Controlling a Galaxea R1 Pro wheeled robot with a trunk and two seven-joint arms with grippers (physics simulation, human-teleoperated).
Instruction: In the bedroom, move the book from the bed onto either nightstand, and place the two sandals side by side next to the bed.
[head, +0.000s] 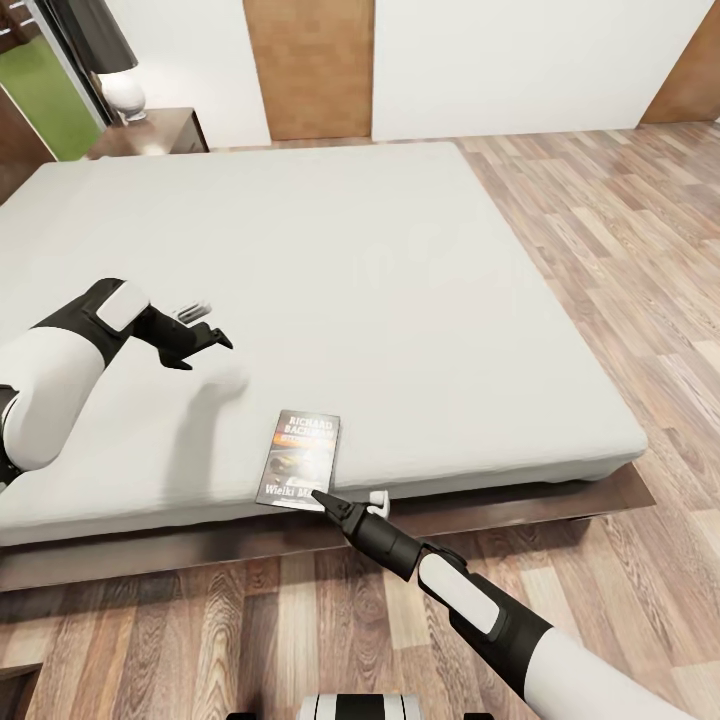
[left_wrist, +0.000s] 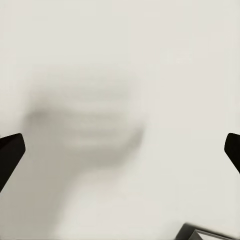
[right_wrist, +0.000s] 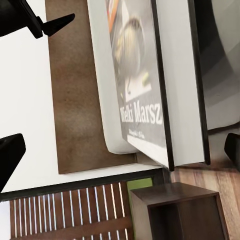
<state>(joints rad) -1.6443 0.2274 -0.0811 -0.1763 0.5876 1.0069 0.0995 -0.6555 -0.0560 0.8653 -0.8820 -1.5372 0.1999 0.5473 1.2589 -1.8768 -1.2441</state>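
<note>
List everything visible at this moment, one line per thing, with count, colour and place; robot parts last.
book: one, dark cover with orange band and white lettering, lying flat at the near edge of the mattress.
bed: one, off-white mattress on a dark brown frame, filling the middle of the head view.
nightstand: two, dark brown, one with glossy top beside the bed's far left corner, one near its near left corner.
lamp: one, white base with dark shade, on the far nightstand.
floor: brown wood planks, to the right of and in front of the bed.
left tool: one, black, above the mattress left of the book, fingers spread, empty.
right tool: one, black, tip at the book's near edge; grip state unclear.
</note>
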